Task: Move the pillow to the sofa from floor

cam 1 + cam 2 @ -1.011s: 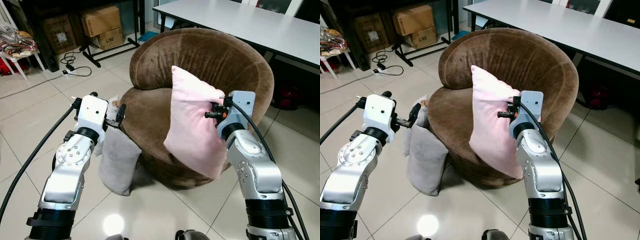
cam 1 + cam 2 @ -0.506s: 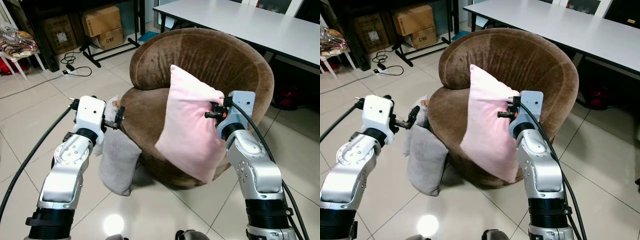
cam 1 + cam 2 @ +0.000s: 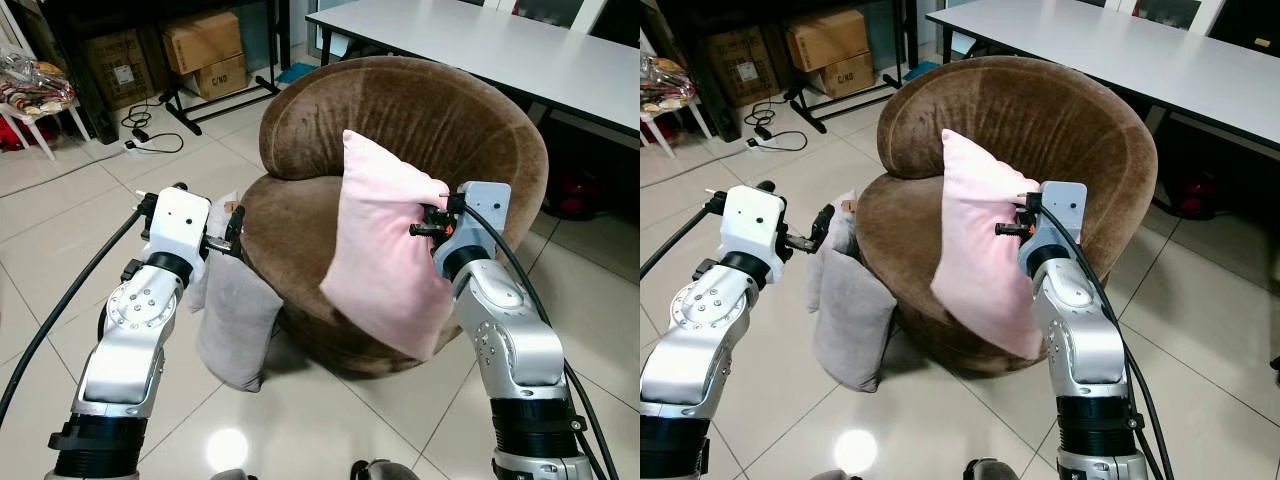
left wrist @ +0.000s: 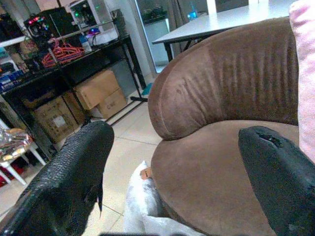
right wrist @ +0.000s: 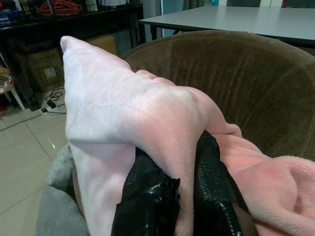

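The soft, light pink plush pillow (image 3: 385, 255), pinched at one edge by the right gripper (image 5: 179, 196) above the round brown velvet sofa's (image 3: 420, 120) front edge, is judged floppy, while the left gripper (image 4: 172, 162) is held open.

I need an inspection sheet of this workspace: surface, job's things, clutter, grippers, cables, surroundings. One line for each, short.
Surface: pale tiled floor, glossy.
Job's things: pink pillow held up against the front of the brown round sofa; grey pillow leaning upright on the floor against the sofa.
Clutter: second, lighter grey pillow behind the grey pillow.
Grippers: right gripper shut on the pink pillow's edge; left gripper open, above the grey pillow.
Cables: black cords and power strip on the floor.
Surroundings: white table, cardboard boxes under a shelf.
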{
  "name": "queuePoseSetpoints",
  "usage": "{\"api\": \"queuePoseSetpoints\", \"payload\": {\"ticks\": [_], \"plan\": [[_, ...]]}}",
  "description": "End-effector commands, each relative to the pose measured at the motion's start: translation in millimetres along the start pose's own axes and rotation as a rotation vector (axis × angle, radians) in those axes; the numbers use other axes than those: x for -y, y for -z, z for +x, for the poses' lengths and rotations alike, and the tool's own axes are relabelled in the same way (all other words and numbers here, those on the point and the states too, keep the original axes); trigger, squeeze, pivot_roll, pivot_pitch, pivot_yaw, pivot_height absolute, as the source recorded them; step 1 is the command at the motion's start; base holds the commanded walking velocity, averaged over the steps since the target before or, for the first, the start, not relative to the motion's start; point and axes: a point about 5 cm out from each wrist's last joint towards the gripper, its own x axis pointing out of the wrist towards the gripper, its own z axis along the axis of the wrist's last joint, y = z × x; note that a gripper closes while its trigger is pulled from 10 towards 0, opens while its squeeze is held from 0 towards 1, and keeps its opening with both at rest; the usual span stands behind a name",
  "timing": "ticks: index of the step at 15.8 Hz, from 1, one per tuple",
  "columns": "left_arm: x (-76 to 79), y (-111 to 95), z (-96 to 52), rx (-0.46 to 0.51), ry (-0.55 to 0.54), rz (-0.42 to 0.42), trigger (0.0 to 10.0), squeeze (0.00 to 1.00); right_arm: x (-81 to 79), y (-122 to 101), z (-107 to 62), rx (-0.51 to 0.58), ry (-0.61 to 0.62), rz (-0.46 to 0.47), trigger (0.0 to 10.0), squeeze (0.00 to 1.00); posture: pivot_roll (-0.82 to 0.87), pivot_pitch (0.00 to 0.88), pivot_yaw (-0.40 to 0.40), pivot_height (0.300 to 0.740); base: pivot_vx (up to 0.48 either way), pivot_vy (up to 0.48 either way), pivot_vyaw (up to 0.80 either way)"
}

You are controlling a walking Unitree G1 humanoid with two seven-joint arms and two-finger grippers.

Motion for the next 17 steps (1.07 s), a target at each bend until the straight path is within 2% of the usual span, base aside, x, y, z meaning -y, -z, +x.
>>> {"api": "queuePoseSetpoints", "payload": {"ticks": [1, 5, 13, 17], "plan": [[-2.1, -1.6, 0.7, 0.009, 0.002, -0.003, 10.0, 0.00, 1.1, -8.6, -1.1, 0.044, 0.009, 0.006, 10.0, 0.00, -0.05, 0.000, -0.018, 0.740, 0.000, 0.000, 0.00], [-3.1, -3.1, 0.2, 0.019, 0.004, -0.015, 10.0, 0.00, 0.7, -8.8, -1.1, 0.045, 0.009, 0.016, 10.0, 0.00, -0.05, 0.000, -0.011, 0.740, 0.228, 0.000, -0.77], [-3.5, -2.0, -0.6, 0.018, 0.012, -0.010, 10.0, 0.00, 2.3, -8.6, -1.1, 0.054, 0.015, 0.013, 10.0, 0.00, -0.05, 0.000, -0.003, 0.740, 0.323, 0.000, 0.00], [-4.4, -2.1, -0.4, 0.020, 0.008, -0.012, 10.0, 0.00, -4.9, -10.3, -1.0, 0.055, -0.043, 0.000, 10.0, 0.00, -0.05, 0.000, -0.006, 0.740, 0.324, 0.000, 0.00]]}}
